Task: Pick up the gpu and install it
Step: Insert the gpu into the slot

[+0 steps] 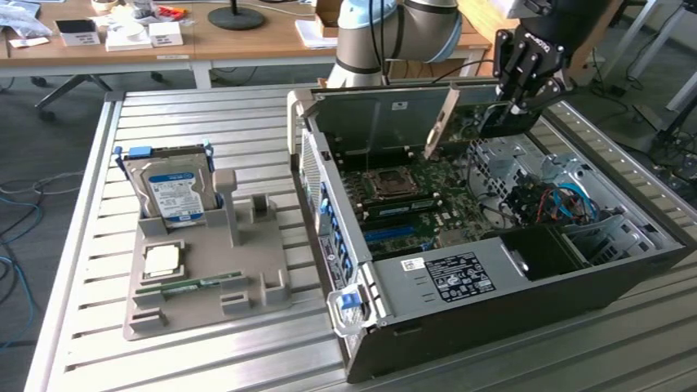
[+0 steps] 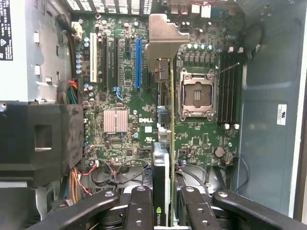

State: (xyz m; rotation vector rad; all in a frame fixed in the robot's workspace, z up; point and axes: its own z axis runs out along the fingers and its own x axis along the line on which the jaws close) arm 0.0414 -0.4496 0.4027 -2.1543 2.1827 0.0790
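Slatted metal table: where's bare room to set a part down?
Free: slats behind the grey tray; the strip between tray and open black computer case; the near edge in front of the tray. Crowded: the tray's slots, and inside the case, where the jaws hold the thin dark gpu card.

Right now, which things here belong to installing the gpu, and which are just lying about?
Job: gpu, gripper clamped on it, open computer case, motherboard.
Lying about: hard drive, processor chip, memory stick, grey holder under them.
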